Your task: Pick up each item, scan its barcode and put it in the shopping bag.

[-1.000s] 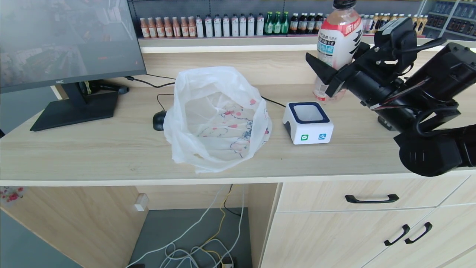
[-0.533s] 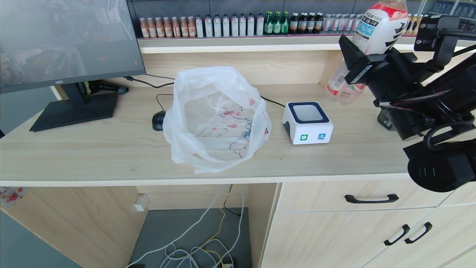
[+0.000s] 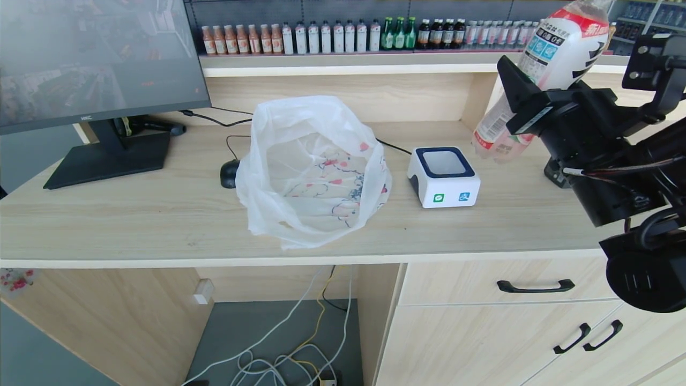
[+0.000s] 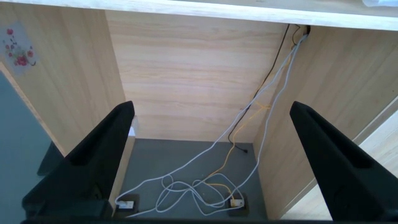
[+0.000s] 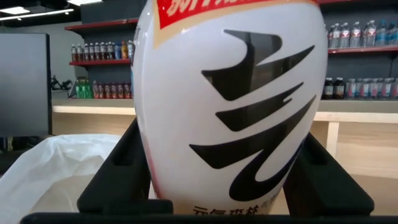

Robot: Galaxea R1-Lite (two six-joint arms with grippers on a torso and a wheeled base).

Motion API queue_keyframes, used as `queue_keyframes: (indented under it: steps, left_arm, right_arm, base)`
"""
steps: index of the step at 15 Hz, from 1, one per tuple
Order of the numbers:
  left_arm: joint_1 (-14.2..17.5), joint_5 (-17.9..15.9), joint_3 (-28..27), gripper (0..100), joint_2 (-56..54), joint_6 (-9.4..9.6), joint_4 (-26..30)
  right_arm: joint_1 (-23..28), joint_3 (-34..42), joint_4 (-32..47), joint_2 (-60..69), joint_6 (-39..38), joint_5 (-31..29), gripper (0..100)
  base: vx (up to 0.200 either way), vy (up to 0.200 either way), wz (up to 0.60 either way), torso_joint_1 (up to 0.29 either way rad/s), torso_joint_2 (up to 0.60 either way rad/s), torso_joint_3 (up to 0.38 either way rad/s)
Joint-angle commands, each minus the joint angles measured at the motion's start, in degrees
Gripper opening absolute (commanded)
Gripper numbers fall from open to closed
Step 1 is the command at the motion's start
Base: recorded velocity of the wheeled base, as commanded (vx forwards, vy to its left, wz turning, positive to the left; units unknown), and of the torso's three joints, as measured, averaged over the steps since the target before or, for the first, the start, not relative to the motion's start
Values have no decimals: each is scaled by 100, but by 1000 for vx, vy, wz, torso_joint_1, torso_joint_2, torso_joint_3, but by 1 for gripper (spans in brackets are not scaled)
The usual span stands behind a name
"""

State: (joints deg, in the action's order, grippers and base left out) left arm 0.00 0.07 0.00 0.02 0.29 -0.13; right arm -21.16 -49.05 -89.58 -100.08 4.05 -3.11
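Your left gripper (image 4: 211,155) hangs low under the counter's front edge, fingers spread wide, nothing between them, loose cables (image 4: 205,186) on the floor below it. Up top, the monitor (image 3: 96,53) sits at the counter's back left corner. The shopping bag (image 3: 313,171) stands mid-counter, mouth gaping, ready to receive. Just beside it to the right is the scanner (image 3: 443,177), its window facing up.

Now the action: your right gripper (image 3: 528,99) is clamped round the bottle (image 3: 557,48), which is up in the air over the counter's right end, tilted, base dipping towards the scanner.

It looks full of pale pink drink, so expect real weight. The plastic wall will likely give under a hard squeeze, and that glossy sleeve could slip. Your grip round the labelled middle is the sensible spot.

The label (image 5: 249,112) shows a red band at the top, bold black strokes on white and small blue squares with fine print beneath. I can't spot the barcode from here.
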Motion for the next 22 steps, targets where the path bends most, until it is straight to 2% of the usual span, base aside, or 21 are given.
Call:
queue_keyframes:
  steps: [1,2,11,16,20,22]
  left_arm:
    - [0,1,0,100,-2,-3,-4]
    - [0,1,0,100,-2,-3,-4]
    - [0,1,0,100,-2,-20,-4]
    - [0,1,0,100,-2,-3,-4]
    - [0,1,0,100,-2,-3,-4]
    - [0,1,0,100,-2,-3,-4]
  right_arm:
    - [-19,107,-7,7,0,3,0]
    - [-19,115,-7,7,0,3,0]
    - [51,72,-42,-178,-150,-6,0]
    - [33,-192,-42,-231,-97,-6,0]
    - [-248,-227,-42,-301,52,-6,0]
    - [-520,-289,529,-266,52,-6,0]
  base:
    - [0,0,0,0,0,0]
    - [0,0,0,0,0,0]
    - [0,200,0,3,4,1]
    - [0,200,0,1,-1,0]
    - [0,0,0,0,0,0]
    - [0,0,0,0,0,0]
